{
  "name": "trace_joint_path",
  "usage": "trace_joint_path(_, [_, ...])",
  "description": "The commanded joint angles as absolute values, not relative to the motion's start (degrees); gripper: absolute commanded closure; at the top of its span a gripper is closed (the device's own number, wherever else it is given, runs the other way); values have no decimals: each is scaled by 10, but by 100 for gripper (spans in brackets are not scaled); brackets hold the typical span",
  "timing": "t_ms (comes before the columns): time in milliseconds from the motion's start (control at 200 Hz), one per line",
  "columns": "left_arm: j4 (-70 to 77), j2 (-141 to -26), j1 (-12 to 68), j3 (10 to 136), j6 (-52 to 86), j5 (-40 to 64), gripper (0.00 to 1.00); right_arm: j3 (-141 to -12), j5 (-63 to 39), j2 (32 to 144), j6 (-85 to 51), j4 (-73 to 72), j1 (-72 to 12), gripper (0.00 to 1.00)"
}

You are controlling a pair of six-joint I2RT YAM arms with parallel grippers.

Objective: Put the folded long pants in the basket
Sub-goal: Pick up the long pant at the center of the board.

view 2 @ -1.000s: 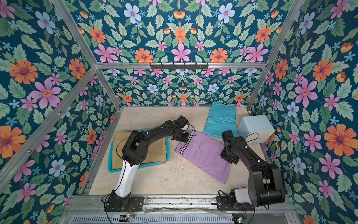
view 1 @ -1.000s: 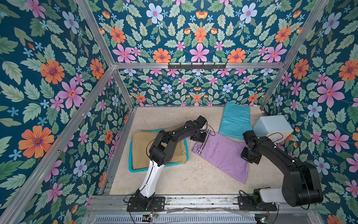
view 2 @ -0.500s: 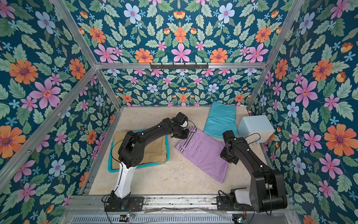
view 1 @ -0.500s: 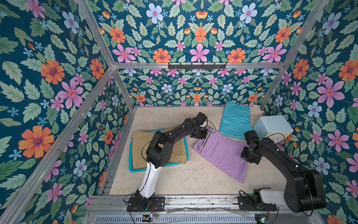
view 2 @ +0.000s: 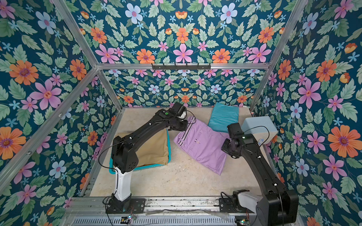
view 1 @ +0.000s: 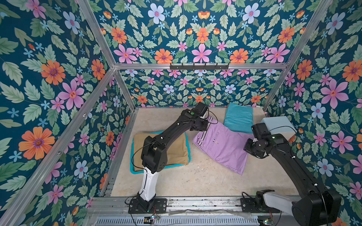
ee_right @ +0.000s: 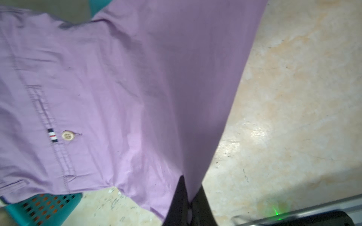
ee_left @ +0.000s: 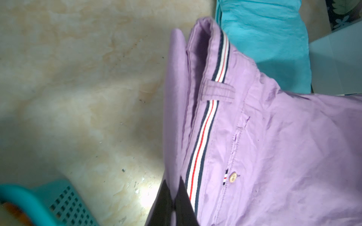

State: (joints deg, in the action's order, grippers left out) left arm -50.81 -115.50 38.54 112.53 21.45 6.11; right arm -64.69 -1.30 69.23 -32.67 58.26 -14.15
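The lilac pants point(view 1: 223, 144) are being gripped for the lift. The left gripper point(ee_left: 173, 195) is clamped on the striped waistband edge, and the right gripper point(ee_right: 189, 195) is pinched shut on the opposite side edge, as the wrist views show. In both top views the pants are held up off the table point(view 1: 195, 180) at centre right of the frame, just beside the basket point(view 1: 189, 150) at centre left. The basket is already filled by the tan pants point(view 1: 176, 148). Orange seen through its mesh in the right wrist view suggests an orange pair point(ee_right: 45, 205) underneath, though this cannot be confirmed. The turquoise pants point(view 1: 239, 117) are left at the upper right, touching the lilac pants, beside a pale blue box point(view 1: 278, 125). Next, a further even joint raise is called for, high enough to clear the rim, then a carry leftward onto the tan pants without the fold being lost.
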Motion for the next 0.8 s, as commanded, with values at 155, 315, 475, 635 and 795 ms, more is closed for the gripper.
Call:
trace_joint_path(155, [-629, -1047, 279, 1108, 213, 14, 100, -834, -48, 780, -312, 651, -209, 100])
trace_joint_path(315, [-669, -944, 204, 1037, 213, -7, 100, -933, -50, 858, -309, 668, -277, 100])
trace_joint_path(475, [-705, -855, 132, 958, 212, -60, 100, -1045, -49, 962, -310, 681, -343, 100])
trace_joint_path(635, [-717, -814, 70, 894, 201, -130, 100, -1156, -53, 1071, -312, 697, -395, 100])
trace_joint_path(795, [-715, -801, 28, 837, 191, -207, 100, -1272, -68, 1174, -309, 731, -429, 100])
